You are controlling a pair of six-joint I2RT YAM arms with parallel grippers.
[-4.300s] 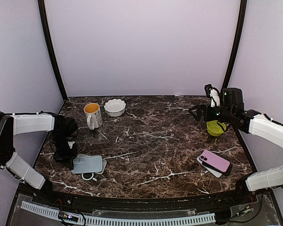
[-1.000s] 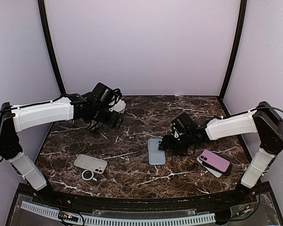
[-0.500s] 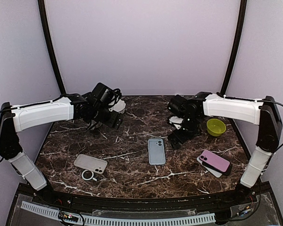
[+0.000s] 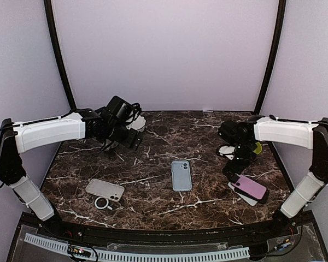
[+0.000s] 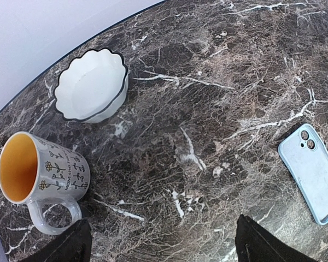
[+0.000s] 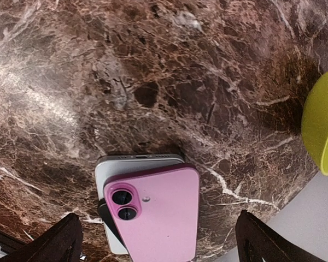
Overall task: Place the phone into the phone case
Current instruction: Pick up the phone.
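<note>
**Top view:** your left gripper, jaws spread, hangs over the worktop's far-left part. Your right gripper, also spread, hovers beside the phone near the right edge. The case lies mid-worktop.
**Left wrist:** mug, bowl and case.
**Right wrist:** the phone rests on a white slab.

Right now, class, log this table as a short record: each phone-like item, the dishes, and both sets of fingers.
Blue case: flat mid-table, open side up
Pink phone: stacked on a white slab, right side
Grey case: near left, a ring beside it
Mug: upright, beside white bowl
Green bowl: far right
Left fingers: open, empty, near the mug
Right fingers: open, empty, above the pink phone
</note>
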